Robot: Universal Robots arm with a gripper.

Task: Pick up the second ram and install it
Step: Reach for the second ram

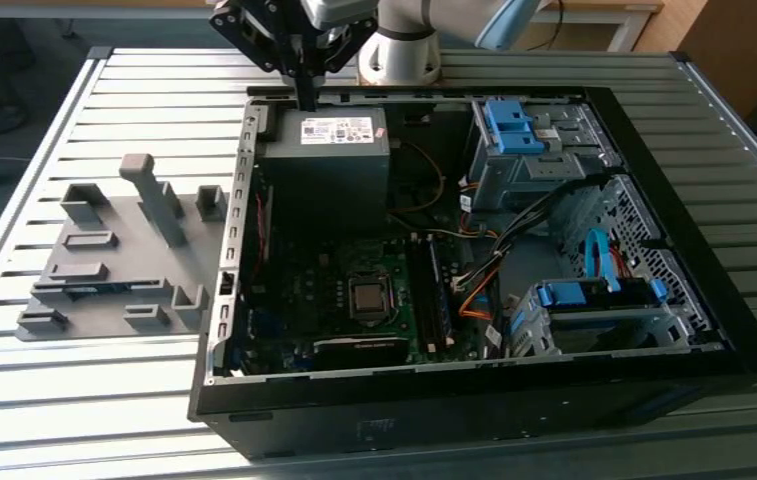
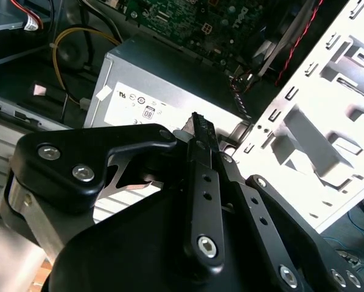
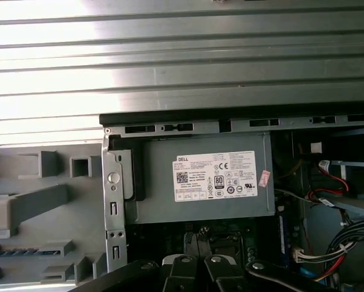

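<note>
My gripper [image 1: 307, 98] hangs above the far edge of the open computer case [image 1: 672, 300], over the grey power supply [image 1: 325, 150], with its black fingers together and nothing between them. In both wrist views the fingers [image 2: 201, 176] point at the power supply's white label [image 3: 214, 176]. What looks like the second ram [image 1: 82, 291], a thin dark stick with blue marks, lies in a slot of the grey holder plate [image 1: 111, 260] on the exterior view's left, well away from the gripper. The first wrist view shows this stick [image 3: 14, 250] at the picture's edge.
The motherboard [image 1: 351, 300] lies on the case floor with long memory slots [image 1: 434, 295] beside the processor socket. Blue drive cages [image 1: 518, 130] and loose cables [image 1: 485, 270] crowd the exterior view's right. Upright grey blocks [image 1: 151, 195] stand on the holder plate. The table is ribbed metal [image 1: 85, 400].
</note>
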